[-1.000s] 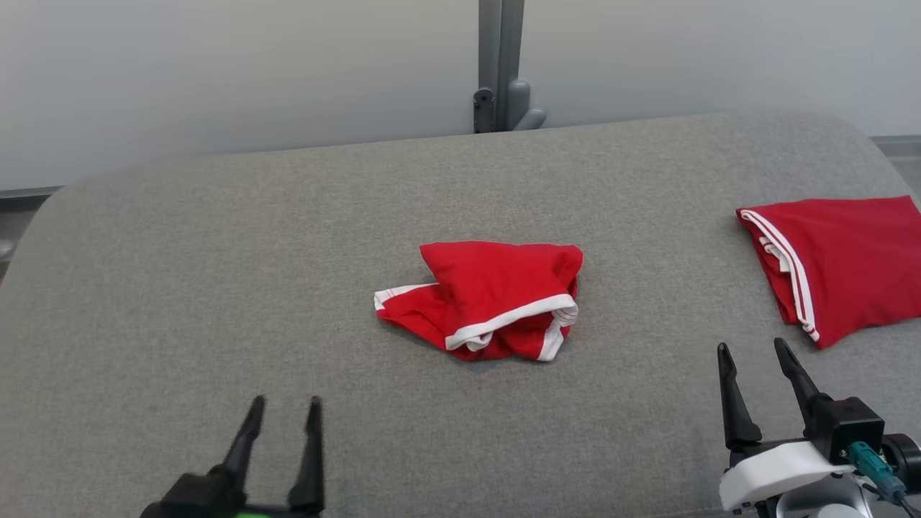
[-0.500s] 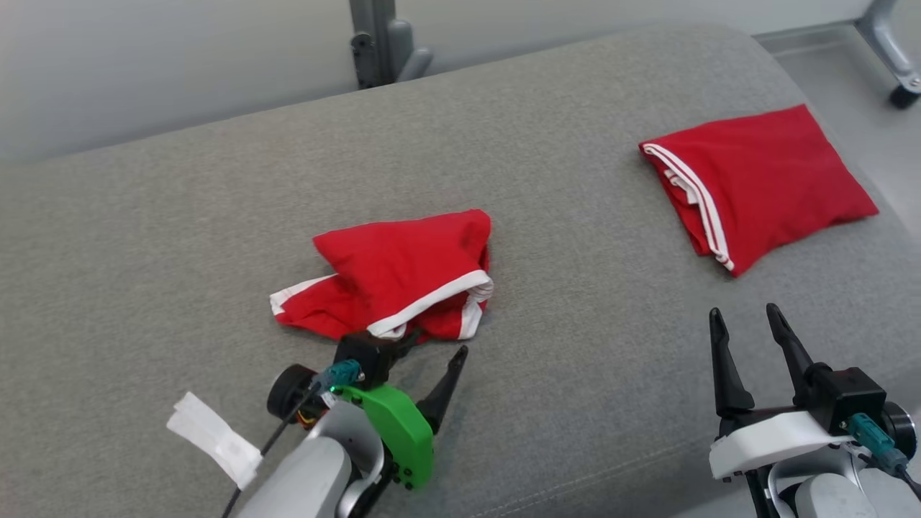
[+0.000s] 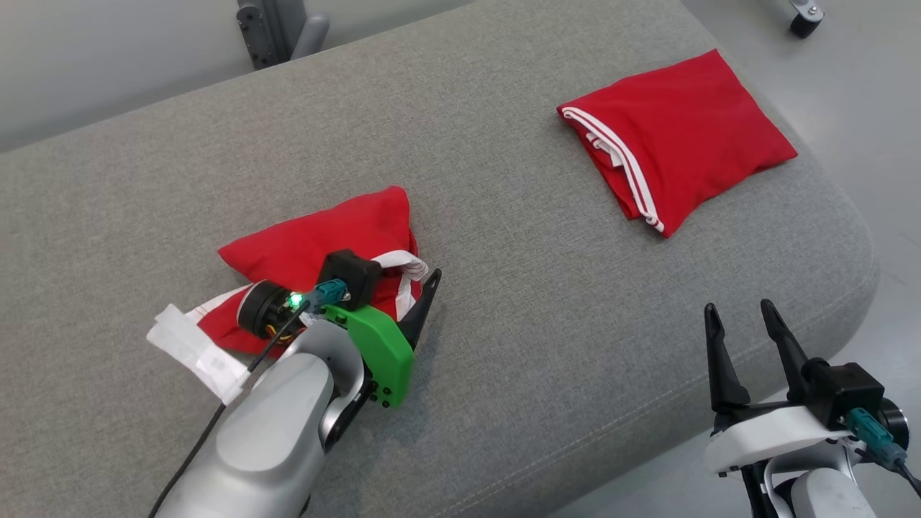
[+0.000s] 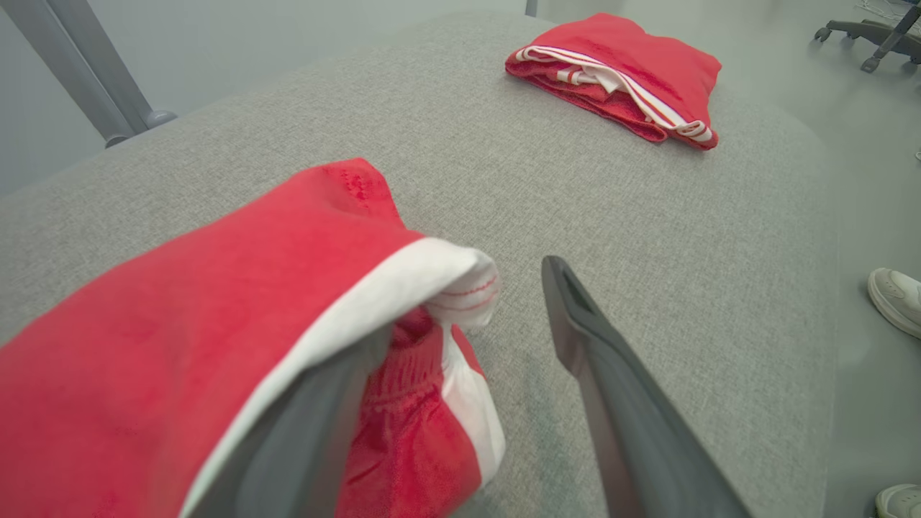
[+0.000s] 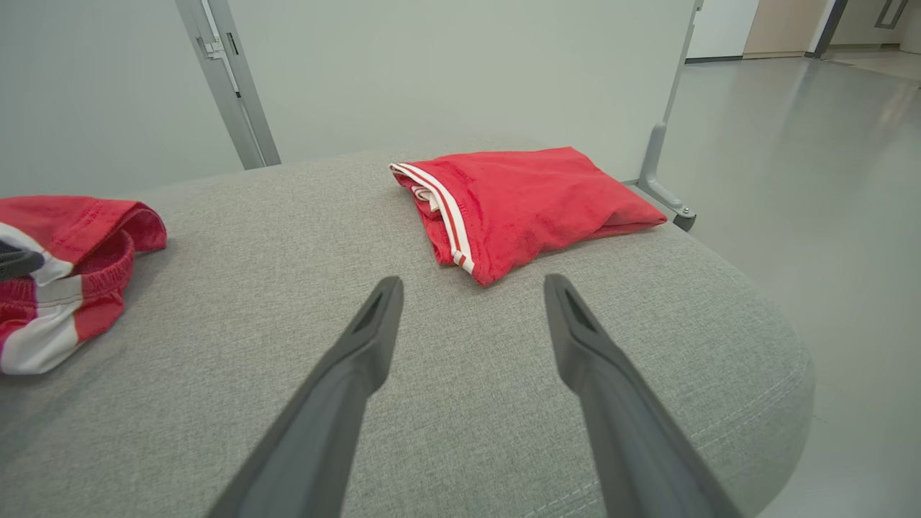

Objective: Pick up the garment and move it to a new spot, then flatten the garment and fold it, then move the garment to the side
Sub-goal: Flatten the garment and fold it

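Left wrist view: our left end effector (image 4: 471,306) stands open, half tucked under the crumpled garment (image 4: 216,288), well left of the folded garment (image 4: 633,65); closing now, we risk pinching only one layer.

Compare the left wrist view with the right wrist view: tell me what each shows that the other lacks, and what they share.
Left wrist view: the left claw, open, one finger under the crumpled garment's white hem; a person's shoe on the floor. Right wrist view: the right claw, open above the cushion; a corridor beyond. Both: the crumpled garment, the folded garment, the cushion.
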{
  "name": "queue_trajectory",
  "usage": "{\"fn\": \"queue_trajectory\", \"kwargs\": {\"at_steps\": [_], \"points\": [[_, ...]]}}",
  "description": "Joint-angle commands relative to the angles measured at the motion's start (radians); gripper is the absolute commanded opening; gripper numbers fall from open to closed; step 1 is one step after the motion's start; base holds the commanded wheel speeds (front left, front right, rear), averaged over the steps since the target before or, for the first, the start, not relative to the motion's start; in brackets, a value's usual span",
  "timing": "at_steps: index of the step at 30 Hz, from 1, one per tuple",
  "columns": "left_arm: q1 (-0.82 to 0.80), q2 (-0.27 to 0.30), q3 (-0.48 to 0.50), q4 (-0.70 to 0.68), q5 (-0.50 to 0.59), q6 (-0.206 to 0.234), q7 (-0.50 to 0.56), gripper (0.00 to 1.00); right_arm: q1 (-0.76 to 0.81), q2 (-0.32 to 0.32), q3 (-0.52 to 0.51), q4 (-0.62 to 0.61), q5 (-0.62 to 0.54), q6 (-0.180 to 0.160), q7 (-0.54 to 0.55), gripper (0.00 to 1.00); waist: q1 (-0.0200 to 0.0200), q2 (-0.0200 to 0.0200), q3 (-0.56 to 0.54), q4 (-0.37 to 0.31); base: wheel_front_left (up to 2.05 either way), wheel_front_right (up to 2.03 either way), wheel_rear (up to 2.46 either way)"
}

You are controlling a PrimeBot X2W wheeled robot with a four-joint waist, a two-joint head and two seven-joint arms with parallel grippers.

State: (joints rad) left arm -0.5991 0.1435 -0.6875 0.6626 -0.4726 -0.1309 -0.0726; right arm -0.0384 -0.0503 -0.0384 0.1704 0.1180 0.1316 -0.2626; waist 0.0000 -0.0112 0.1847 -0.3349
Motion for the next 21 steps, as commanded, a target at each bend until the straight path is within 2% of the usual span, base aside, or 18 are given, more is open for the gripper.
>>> {"fn": "queue_trajectory", "kwargs": {"at_steps": [1, 8, 14, 15, 16, 18, 19, 21], "points": [[-0.024, 0.006, -0.012, 0.013, 0.015, 0.000, 0.004, 1.00, -0.013, 0.000, 0.004, 0.001, 0.006, -0.002, -0.003, 1.00, 0.0000, 0.0112, 0.009, -0.008, 0.00, 0.00, 0.00], [-0.074, 0.023, -0.087, 0.084, 0.003, 0.000, 0.063, 1.00, -0.019, 0.000, 0.011, 0.009, 0.015, -0.002, -0.003, 1.00, 0.0000, 0.0112, 0.018, -0.020, 0.00, 0.00, 0.00], [-0.099, 0.044, -0.113, 0.152, 0.023, 0.001, 0.092, 1.00, -0.023, -0.001, 0.011, 0.012, 0.023, -0.002, -0.003, 1.00, 0.0000, 0.0112, 0.030, -0.029, 0.00, 0.00, 0.00], [-0.103, 0.047, -0.116, 0.164, 0.023, 0.001, 0.098, 0.78, -0.023, 0.000, 0.012, 0.013, 0.024, -0.002, -0.003, 1.00, 0.0000, 0.0112, 0.032, -0.030, 0.00, 0.00, 0.00], [-0.106, 0.049, -0.123, 0.177, 0.025, 0.001, 0.108, 0.47, -0.024, 0.000, 0.012, 0.013, 0.024, -0.002, -0.003, 1.00, 0.0000, 0.0112, 0.034, -0.031, 0.00, 0.00, 0.00], [-0.105, 0.045, -0.136, 0.196, 0.016, 0.001, 0.128, 0.13, -0.025, -0.001, 0.011, 0.013, 0.025, -0.002, -0.003, 1.00, 0.0000, 0.0112, 0.036, -0.031, 0.00, 0.00, 0.00], [-0.095, 0.040, -0.160, 0.198, 0.001, 0.001, 0.147, 0.00, -0.025, -0.001, 0.007, 0.014, 0.023, -0.002, -0.003, 1.00, 0.0000, 0.0112, 0.038, -0.029, 0.00, 0.00, 0.00], [-0.094, 0.039, -0.175, 0.185, -0.018, 0.000, 0.157, 0.00, -0.023, -0.001, 0.000, 0.014, 0.022, -0.002, -0.003, 1.00, 0.0000, 0.0112, 0.039, -0.023, 0.00, 0.00, 0.00]]}}
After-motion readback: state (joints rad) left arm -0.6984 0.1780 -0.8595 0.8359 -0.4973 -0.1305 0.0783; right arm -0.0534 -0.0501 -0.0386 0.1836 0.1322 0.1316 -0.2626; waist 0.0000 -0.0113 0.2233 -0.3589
